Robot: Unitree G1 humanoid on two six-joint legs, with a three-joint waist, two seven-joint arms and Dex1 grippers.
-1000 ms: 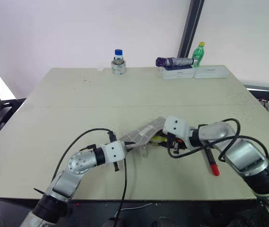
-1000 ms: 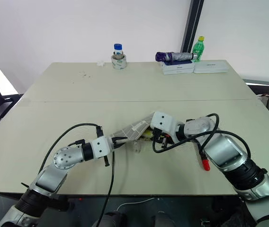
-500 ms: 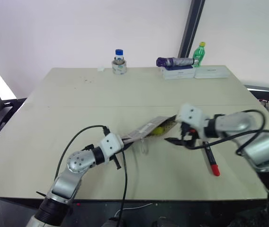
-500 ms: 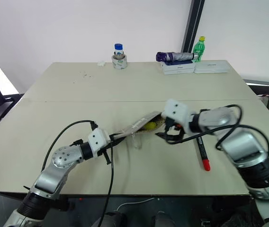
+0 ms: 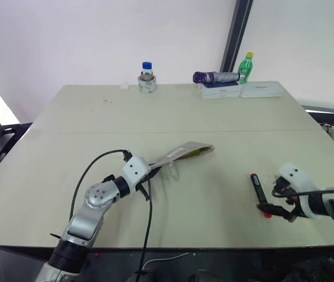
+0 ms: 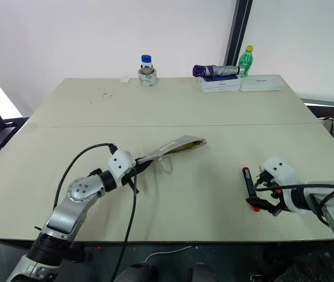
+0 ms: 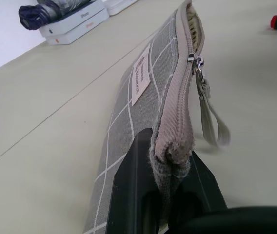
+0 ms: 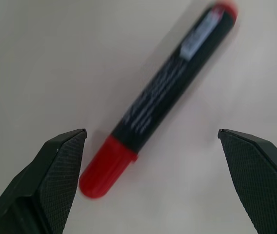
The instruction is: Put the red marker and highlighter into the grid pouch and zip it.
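- The desk [image 5: 173,111] is a broad pale surface; the task's things lie on its near half, with clutter along the far edge.
- The grid pouch [image 5: 181,154] is held lifted off the desk near the middle, a grey fabric case with white lines, running from the left hand toward the desk's centre. In the left wrist view its zipper edge faces up, closed along the near stretch and gaping at the far end, with the pull cord [image 7: 211,114] dangling from the slider.
- The left hand [image 5: 145,174] is clamped tight on the pouch's near end, its two black fingers [image 7: 133,195] pinching the fabric from both sides.
- Something yellow-green, which may be the highlighter [image 6: 187,147], shows at the pouch's open far end; I cannot tell more.
- The right hand [image 5: 277,210] hangs over the desk's near right part, its fingers [image 8: 55,170] spread wide and gripping nothing, one on each side of the marker.
- The red marker [image 8: 160,97] lies flat on the desk, well apart from the pouch, its red cap toward the near edge.
- At the far edge stand white boxes [image 5: 240,90], a folded purple umbrella [image 5: 217,76], a green bottle [image 5: 247,66] and a blue-capped jar [image 5: 147,77].
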